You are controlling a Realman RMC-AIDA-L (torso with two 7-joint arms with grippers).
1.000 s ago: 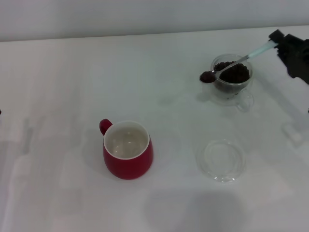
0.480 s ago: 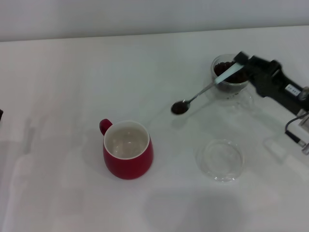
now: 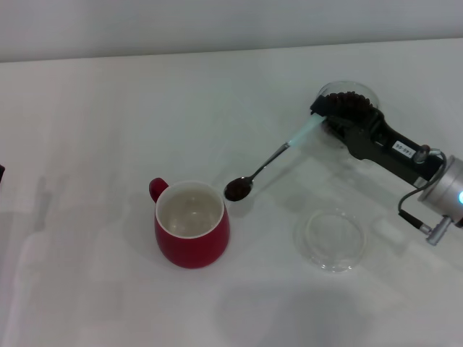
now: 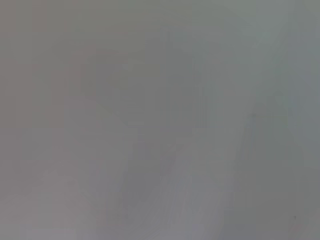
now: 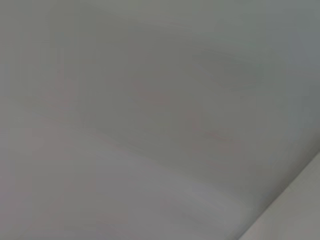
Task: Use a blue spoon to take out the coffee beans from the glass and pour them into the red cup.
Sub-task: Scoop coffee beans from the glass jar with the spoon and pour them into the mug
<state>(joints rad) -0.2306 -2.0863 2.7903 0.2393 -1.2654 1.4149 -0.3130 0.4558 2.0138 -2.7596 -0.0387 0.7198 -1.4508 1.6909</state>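
In the head view my right gripper (image 3: 323,116) is shut on the pale blue handle of the blue spoon (image 3: 271,160). The spoon slants down to the left, and its bowl holds a load of coffee beans (image 3: 237,189) just right of the red cup's rim. The red cup (image 3: 191,224) stands at the centre left with a white inside that looks empty. The glass (image 3: 350,105) with more dark beans stands at the back right, partly hidden behind my right arm. My left gripper is out of view. Both wrist views show only a blank grey surface.
A flat clear glass saucer (image 3: 333,238) lies on the white table (image 3: 108,130) to the right of the red cup, below my right arm. A dark bit of the left arm (image 3: 1,172) shows at the left edge.
My right arm has swung left and forward, carrying the loaded spoon from over the glass down to beside the red cup's right rim.
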